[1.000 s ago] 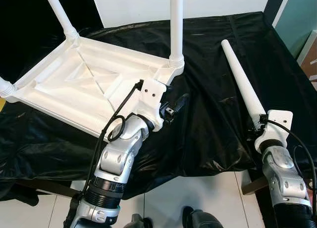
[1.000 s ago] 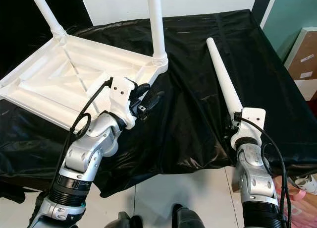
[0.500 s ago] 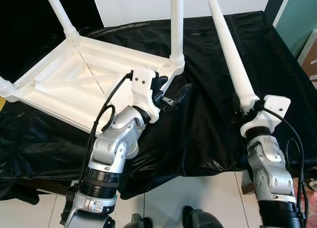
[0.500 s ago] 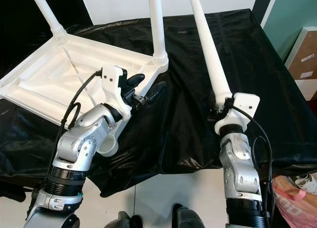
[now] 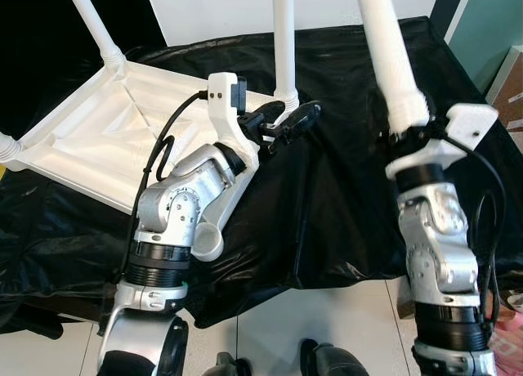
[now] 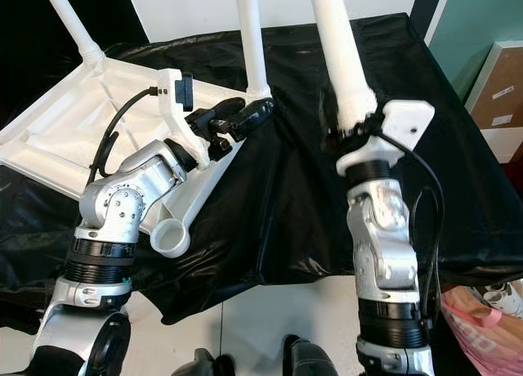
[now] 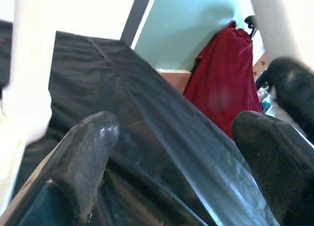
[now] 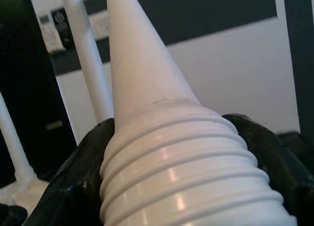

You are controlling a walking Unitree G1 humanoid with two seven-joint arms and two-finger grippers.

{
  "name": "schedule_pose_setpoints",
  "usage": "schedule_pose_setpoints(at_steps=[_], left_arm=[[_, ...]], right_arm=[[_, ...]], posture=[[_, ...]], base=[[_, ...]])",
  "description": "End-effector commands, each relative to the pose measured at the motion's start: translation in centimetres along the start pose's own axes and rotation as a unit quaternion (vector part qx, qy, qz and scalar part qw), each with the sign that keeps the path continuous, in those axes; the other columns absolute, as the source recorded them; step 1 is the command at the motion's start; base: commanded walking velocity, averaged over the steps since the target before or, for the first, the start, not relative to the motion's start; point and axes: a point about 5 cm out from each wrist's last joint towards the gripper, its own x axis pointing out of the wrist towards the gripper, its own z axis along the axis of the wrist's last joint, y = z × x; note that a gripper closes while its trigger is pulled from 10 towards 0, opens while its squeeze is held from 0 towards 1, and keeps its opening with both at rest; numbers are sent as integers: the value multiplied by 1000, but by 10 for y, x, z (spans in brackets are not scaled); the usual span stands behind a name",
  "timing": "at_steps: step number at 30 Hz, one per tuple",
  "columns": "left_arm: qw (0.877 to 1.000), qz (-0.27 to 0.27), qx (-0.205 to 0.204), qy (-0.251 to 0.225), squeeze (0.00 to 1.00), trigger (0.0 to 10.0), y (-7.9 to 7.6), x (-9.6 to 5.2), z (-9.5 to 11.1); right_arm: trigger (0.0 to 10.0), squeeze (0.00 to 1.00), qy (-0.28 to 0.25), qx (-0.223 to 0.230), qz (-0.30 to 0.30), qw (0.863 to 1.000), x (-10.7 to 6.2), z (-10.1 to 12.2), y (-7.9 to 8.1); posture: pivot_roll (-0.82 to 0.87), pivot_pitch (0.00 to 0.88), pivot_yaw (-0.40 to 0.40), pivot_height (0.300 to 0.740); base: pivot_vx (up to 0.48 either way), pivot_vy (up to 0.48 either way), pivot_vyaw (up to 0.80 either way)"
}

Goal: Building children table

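Observation:
A white children's table top (image 5: 98, 147) lies upside down on the black cloth, with white legs screwed in and pointing up; one leg (image 5: 283, 41) stands at its right corner. An open leg socket (image 6: 169, 241) shows at the near corner. My left gripper (image 5: 282, 118) hovers open just in front of that right corner leg, nothing between its fingers (image 7: 88, 147). My right gripper (image 5: 413, 135) is shut on the threaded end (image 8: 181, 177) of a loose white leg (image 5: 388, 41), held aslant above the cloth, its far end forward and up, to the right of the table top.
Black cloth (image 5: 343, 196) covers the work surface and hangs over its front edge. A cardboard box (image 6: 494, 90) and a pink bag (image 6: 482, 311) sit at the right. White floor tiles (image 5: 270, 335) lie in front. A red garment (image 7: 225, 88) hangs beyond the surface.
My right gripper lifted the loose leg off the cloth and tilted it from lying flat to a slant, far end up. My left arm rose and moved forward toward the table's right corner leg.

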Motion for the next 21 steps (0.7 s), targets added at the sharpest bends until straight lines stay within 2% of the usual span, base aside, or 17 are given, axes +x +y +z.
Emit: schedule_pose_setpoints(at_steps=[1,2,3,5,6,11,13,15,19,21], left_arm=[[984,-176,-1,-10,0,10000,-15,-1,7],[984,-176,-1,-10,0,10000,-15,-1,7],[983,-181,-24,-29,0,10000,-11,0,18],[983,-181,-24,-29,0,10000,-11,0,18],[980,-189,-46,-46,0,10000,-7,-1,29],[976,-203,-63,-56,0,10000,-2,-3,38],[967,-227,-94,-72,0,10000,4,-7,50],[964,-232,-108,-72,0,10000,6,-7,51],[964,-232,-108,-72,0,10000,6,-7,51],[961,-232,-132,-76,0,10000,11,-5,52]], right_arm=[[10000,0,-31,0,23,999,6,12,6],[10000,0,-31,0,23,999,6,12,6],[10000,0,-47,-3,37,998,12,19,9],[10000,0,-47,-3,37,998,12,19,9],[10000,0,-60,-5,51,997,17,24,12],[10000,0,-66,-5,73,995,20,28,16],[10000,0,-62,-5,113,992,20,28,26],[10000,0,-55,-4,129,990,18,25,30],[10000,0,-55,-4,129,990,18,25,30],[10000,0,-38,-2,155,987,14,20,36]], posture=[[-158,153,72,740],[-158,153,72,740],[-152,151,74,740],[-152,151,74,740],[-148,153,74,740],[-139,157,73,740],[-137,162,72,740],[-139,163,71,740],[-139,163,71,740],[-144,168,71,740]], base=[[0,0,0],[0,0,0],[0,0,0],[0,0,0],[0,0,0],[0,0,0],[0,0,0],[0,0,0],[0,0,0],[0,0,0]])
